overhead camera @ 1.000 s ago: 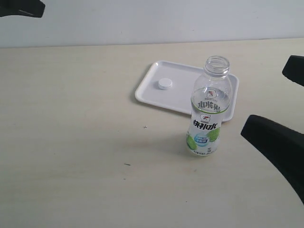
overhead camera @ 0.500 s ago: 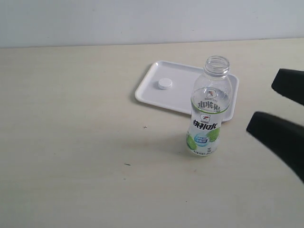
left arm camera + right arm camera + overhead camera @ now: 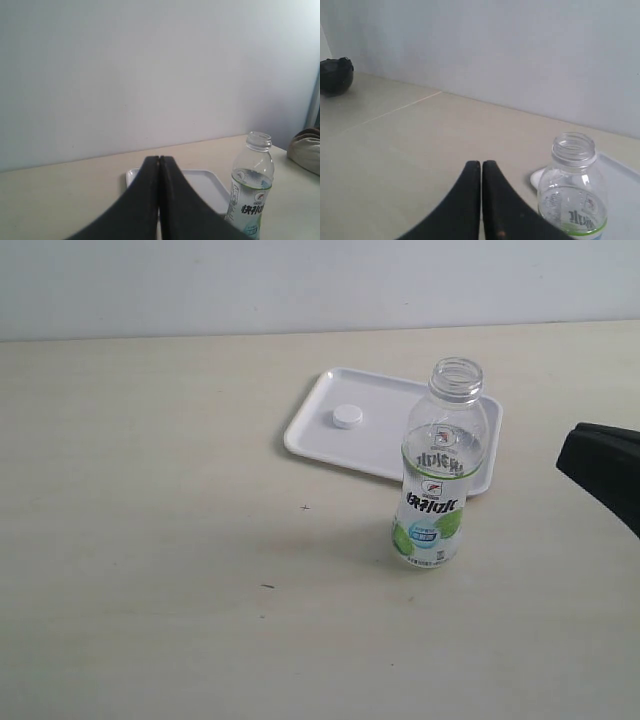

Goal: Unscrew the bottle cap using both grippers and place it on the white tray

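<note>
The table (image 3: 150,540) is a pale, matt surface carrying all task items. The white tray (image 3: 395,435) lies flat on it toward the far side; its low raised rim should retain small parts. The bottle (image 3: 440,480) stands upright on the table just in front of the tray's near right corner, with its threaded neck bare and open. Judged from its thin clear wall, it is light, easily dented and prone to tipping. Any hold is best taken low on the labelled body with moderate force, not at the neck. How much liquid it holds cannot be determined. The right gripper (image 3: 481,162) has its fingers brought together on nothing and sits on the near side of the bottle, apart from it. In the exterior view only a black part of that arm shows at the right edge. The left gripper (image 3: 159,157) is likewise closed and empty, well clear of the tray and bottle. The bottle cap (image 3: 347,417) rests flat on the tray's floor, near its left end and well apart from the bottle. It appears small, rigid and very light. The ribbed side offers the only secure purchase, across its diameter. By this layout the placement step appears complete.
</note>
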